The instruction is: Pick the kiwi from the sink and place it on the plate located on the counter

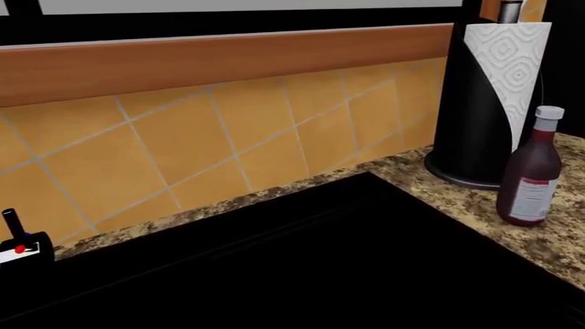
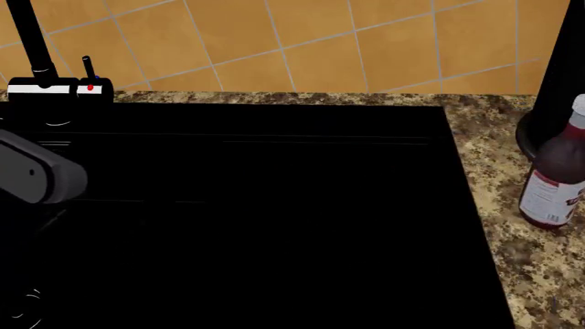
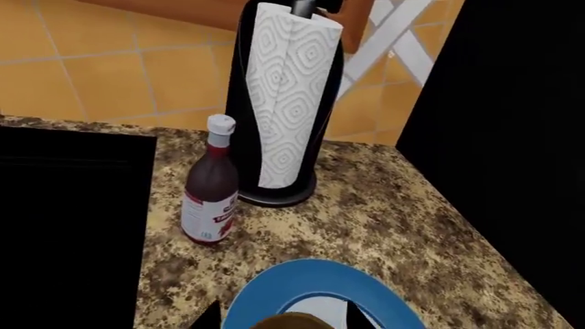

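Observation:
The brown kiwi [image 3: 294,322] shows only in the right wrist view, at the picture's edge, hanging over the plate [image 3: 311,277] with its blue rim and white centre. My right gripper [image 3: 283,317] is shut on the kiwi, one dark fingertip [image 3: 210,317] showing on each side of it. The plate lies on the speckled counter [image 3: 393,226] beside the black sink [image 2: 274,205]. My left gripper shows in no view; only a grey left arm link [image 2: 37,179] reaches over the sink. The sink basin [image 1: 320,267] is too dark to see into.
A dark red bottle [image 3: 210,188] and a black paper towel holder [image 3: 288,103] stand on the counter behind the plate, against the orange tiled wall. The bottle [image 2: 553,179] is right of the sink. The black faucet [image 2: 32,41] and white-labelled fittings [image 2: 55,88] are at the sink's back left.

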You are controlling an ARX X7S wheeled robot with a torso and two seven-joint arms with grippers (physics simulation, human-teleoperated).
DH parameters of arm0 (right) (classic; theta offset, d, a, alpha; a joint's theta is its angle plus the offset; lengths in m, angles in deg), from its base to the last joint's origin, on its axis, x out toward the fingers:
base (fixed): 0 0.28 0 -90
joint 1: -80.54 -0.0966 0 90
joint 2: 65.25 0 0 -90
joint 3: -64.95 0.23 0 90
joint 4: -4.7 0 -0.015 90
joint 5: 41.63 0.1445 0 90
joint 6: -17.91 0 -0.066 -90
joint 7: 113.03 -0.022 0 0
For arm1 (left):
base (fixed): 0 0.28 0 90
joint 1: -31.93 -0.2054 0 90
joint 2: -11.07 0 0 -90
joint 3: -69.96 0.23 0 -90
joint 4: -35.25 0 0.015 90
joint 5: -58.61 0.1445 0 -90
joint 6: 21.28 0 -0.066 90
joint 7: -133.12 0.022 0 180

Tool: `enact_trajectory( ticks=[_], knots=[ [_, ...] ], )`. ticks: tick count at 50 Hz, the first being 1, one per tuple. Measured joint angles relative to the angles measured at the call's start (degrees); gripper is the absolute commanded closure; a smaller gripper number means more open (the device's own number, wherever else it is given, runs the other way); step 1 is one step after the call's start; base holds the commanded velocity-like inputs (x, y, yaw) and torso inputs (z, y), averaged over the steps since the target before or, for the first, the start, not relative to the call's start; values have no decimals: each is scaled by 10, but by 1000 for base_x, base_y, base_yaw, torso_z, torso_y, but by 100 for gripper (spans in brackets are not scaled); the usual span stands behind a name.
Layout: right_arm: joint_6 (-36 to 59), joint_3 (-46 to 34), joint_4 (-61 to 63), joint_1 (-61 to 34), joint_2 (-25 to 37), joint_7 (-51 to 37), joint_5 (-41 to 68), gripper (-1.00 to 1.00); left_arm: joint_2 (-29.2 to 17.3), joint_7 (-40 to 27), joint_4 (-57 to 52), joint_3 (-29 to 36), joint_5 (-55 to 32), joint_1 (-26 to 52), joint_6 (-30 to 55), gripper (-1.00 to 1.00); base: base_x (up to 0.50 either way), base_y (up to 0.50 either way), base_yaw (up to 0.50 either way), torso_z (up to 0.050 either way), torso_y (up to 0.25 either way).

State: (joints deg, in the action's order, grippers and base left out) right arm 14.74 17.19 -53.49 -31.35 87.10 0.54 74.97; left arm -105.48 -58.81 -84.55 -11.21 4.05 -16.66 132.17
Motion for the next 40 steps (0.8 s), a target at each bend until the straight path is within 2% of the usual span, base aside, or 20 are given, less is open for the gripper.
enact_trajectory(
  ticks=[20, 40],
  knots=[
    [-24, -15, -44, 10, -8, 192, -262, 100, 1, -7, 2, 9, -3, 7, 2, -100, 0, 0, 0, 0, 0],
    [-89, -41, -84, 47, 5, 276, -422, 100, 0, -12, 5, 18, -3, 11, 0, -100, 0, 0, 0, 0, 0]
  ],
)
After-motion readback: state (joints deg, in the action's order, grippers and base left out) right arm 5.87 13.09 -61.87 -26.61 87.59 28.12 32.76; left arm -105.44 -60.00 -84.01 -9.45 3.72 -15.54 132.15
